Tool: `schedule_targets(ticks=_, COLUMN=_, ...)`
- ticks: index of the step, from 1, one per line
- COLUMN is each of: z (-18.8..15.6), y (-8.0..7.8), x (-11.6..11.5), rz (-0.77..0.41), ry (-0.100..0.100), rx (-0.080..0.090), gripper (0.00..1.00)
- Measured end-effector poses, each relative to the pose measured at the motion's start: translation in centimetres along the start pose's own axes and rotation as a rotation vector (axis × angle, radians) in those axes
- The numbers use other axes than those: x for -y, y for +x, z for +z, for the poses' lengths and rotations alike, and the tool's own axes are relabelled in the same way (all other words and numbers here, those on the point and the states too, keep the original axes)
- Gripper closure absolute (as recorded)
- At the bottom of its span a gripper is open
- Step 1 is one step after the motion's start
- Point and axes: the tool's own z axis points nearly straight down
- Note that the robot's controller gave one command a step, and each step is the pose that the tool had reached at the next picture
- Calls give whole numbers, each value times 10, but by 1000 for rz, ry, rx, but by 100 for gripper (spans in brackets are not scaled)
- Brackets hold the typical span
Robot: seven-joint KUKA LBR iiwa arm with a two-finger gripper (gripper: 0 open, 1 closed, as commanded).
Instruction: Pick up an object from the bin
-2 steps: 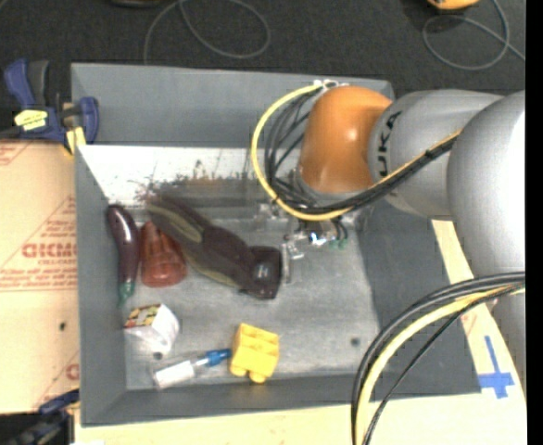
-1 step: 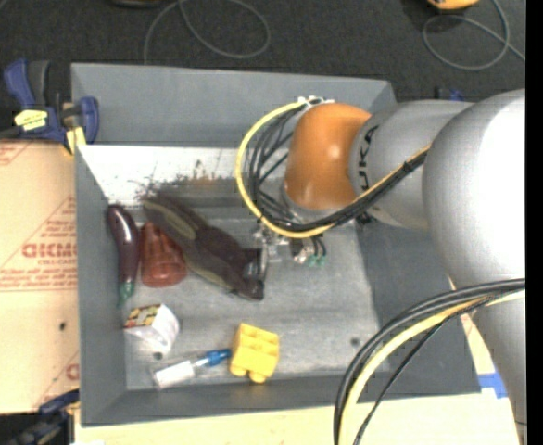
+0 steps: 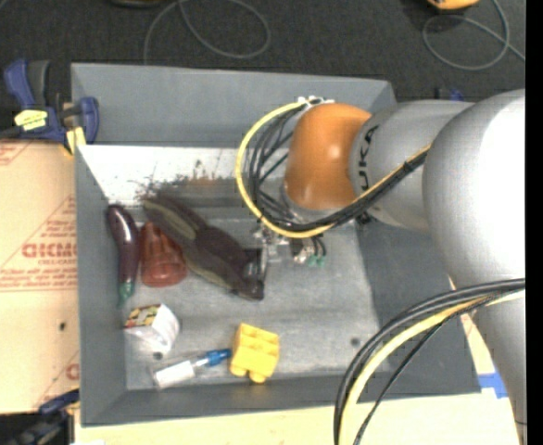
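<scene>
A long, flat dark brown object (image 3: 202, 244) lies slantwise, one end at the tool (image 3: 264, 260); whether the tool is wide or narrow cannot be told.

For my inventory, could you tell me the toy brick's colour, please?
The brick is yellow; camera view.

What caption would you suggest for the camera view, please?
Arm down in the grey bin at a long dark-brown object's right end; yellow block and purple eggplant toy nearby.
</scene>
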Motion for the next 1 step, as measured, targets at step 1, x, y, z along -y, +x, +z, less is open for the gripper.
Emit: schedule_targets(ticks=1, z=-176, y=-12, x=-10, rz=-57, ry=2, rx=13, gripper=100)
